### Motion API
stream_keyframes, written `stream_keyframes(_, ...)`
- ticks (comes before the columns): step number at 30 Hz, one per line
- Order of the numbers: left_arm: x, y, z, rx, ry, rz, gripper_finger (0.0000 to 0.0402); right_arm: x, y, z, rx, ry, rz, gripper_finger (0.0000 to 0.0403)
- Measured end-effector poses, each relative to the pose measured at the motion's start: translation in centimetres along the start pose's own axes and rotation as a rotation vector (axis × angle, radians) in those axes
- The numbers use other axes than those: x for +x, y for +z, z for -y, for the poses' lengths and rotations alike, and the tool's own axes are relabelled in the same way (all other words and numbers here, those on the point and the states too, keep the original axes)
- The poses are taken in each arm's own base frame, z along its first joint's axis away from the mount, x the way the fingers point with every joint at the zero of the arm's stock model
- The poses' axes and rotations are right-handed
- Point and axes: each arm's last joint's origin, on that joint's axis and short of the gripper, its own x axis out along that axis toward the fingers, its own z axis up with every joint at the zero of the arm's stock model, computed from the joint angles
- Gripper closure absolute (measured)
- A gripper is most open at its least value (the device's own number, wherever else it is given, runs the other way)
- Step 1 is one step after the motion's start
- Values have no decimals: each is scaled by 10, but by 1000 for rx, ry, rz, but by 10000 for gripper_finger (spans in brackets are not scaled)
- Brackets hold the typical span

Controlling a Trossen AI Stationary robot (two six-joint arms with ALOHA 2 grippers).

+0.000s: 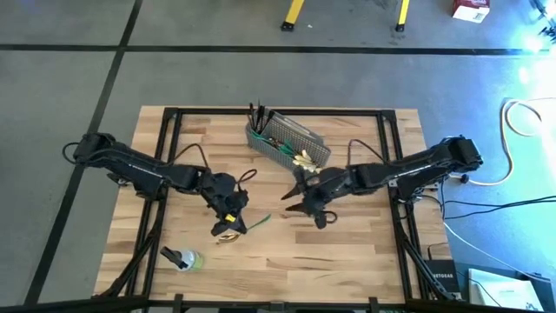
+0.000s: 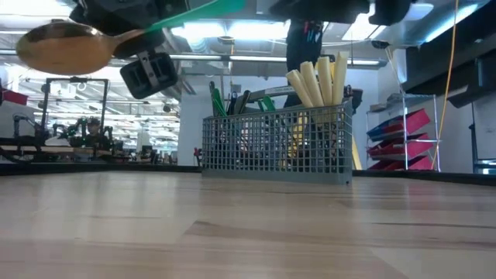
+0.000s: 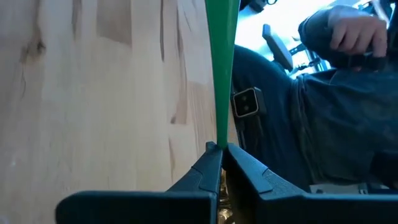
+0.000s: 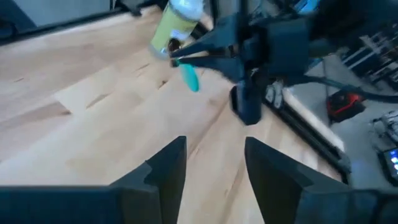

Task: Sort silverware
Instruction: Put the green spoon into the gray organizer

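The table (image 1: 287, 269) lies bare below me, the mesh basket (image 1: 291, 139) beyond. My left claw (image 1: 228, 211) is clamped on a green-handled gold spoon (image 2: 66, 46); my right claw (image 1: 306, 206) waits empty, jaws parted. I should carry it level, then lower it handle-first.

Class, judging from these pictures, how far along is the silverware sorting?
Done: cream-handled knives and dark cutlery stand in the mesh basket. In hand: the left gripper is shut on a green-handled gold spoon, lifted off the table. The right gripper hangs open, empty. Left: placing that spoon.
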Motion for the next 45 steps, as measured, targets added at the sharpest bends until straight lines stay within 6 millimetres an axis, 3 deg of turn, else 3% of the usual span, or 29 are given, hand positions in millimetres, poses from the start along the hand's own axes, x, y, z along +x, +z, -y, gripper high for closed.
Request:
stream_keyframes(9, -2, 3, -3, 6, -27, 3, 401, 28, 9, 4, 29, 113, 15, 258)
stream_keyframes(40, -4, 5, -5, -1, -26, 9, 401, 43, 14, 7, -47, 79, 155, 258)
stream_keyframes(45, -4, 5, -5, -4, -26, 10, 401, 43, 13, 9, -53, 84, 156, 284)
